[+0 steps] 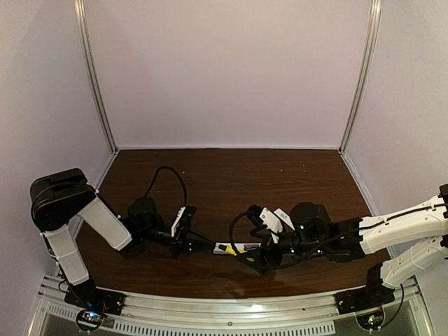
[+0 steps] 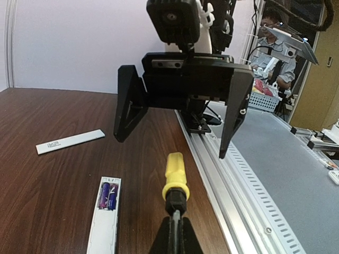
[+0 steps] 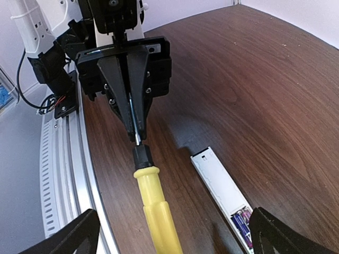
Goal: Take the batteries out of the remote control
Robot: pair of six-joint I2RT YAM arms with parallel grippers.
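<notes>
Left pincer (image 2: 175, 233) clamps screwdriver (image 2: 174, 174); remote control (image 2: 104, 225), batteries (image 2: 108, 196) inside, lies just beside.

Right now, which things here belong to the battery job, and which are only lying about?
For the job: remote control, batteries, screwdriver in the left hand.
Lying about: cover strip, basket off the table.

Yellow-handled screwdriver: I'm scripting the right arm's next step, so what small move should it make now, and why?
Probably close the open right end effector on the yellow-handled screwdriver. The shut left end effector grips its shaft end, so it is supported, and the two purple-blue batteries lie in the open compartment of the slim white remote control.
</notes>
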